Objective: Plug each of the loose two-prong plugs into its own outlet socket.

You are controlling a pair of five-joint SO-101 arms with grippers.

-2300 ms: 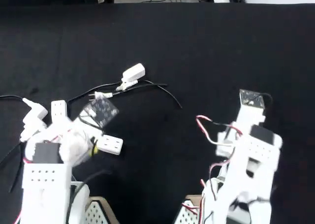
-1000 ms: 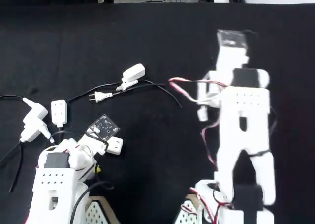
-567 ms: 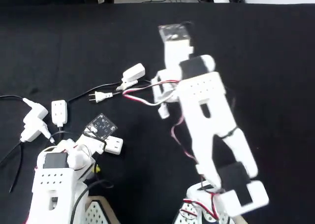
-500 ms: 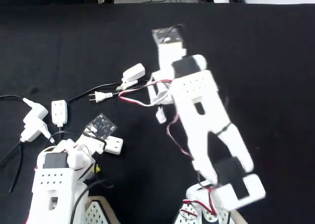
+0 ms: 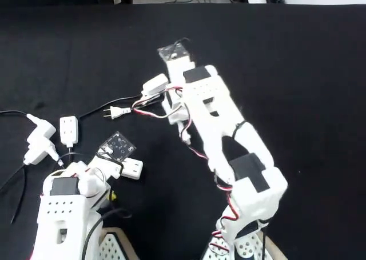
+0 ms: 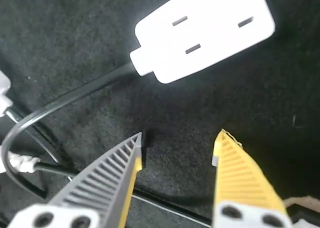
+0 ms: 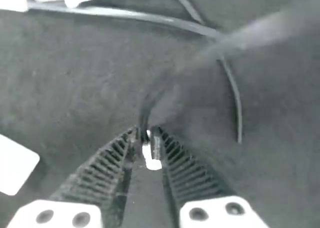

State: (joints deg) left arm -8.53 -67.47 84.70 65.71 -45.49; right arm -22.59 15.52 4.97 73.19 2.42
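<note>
- Left gripper: jaws spread wide and empty. It sits near the worktop's near-left corner.
- Outlet block: lies flat, slots up, just ahead of the left gripper's tips and not touching them. Its cord leaves from one short end. In the high view its long axis runs roughly along the near edge.
- Right gripper: jaws drawn almost together, with only a slim gap. A dark cord runs off just beyond the tips, and a small pale piece shows in the gap. I cannot confirm that either is gripped.
- Two-prong plug: loose on the left half of the worktop, about midway between the near and far edges. Its long axis runs roughly parallel to the near edge, with the prongs apparently towards the left edge.
- White adapter: lies just beside the right arm's outer end, on the side towards the left edge.
- Controlling relation, as judged: the plug lies leftward and slightly nearward of the right arm's end, with the outlet block nearer still. The right arm is the better placed for the plug, the left for steadying the block.
</note>
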